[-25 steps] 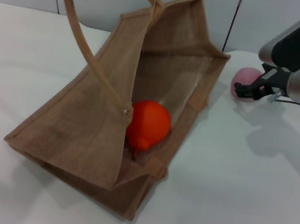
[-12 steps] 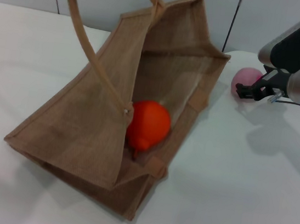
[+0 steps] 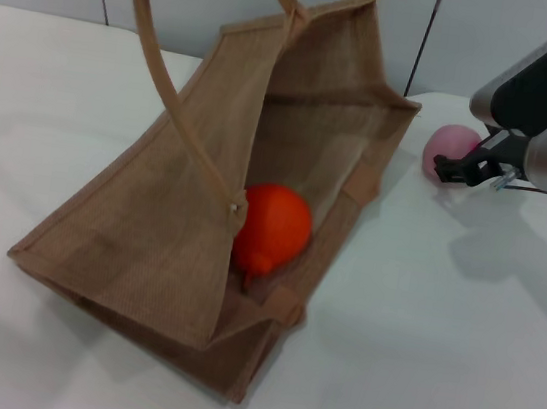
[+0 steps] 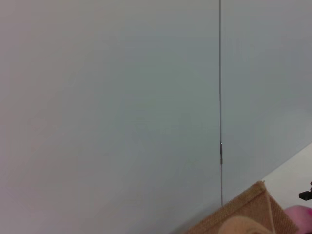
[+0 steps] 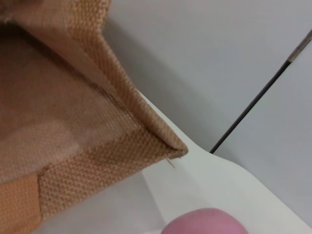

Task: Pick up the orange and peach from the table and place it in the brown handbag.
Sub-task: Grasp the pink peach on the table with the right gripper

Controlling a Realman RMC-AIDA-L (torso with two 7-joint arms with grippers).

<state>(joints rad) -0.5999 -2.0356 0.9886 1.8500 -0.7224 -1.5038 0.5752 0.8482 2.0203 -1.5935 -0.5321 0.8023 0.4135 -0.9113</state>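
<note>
Already the orange (image 3: 273, 227) lies inside the brown handbag (image 3: 148, 238) while the right gripper (image 3: 459, 171), jaws released, touches the peach (image 3: 446, 150).

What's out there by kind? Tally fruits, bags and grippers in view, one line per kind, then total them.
Fruits: 2, the orange inside the brown handbag and the peach on the table.
Bags: 1, the brown handbag.
Grippers: 1, the right gripper at the peach.
Total: 4.
</note>
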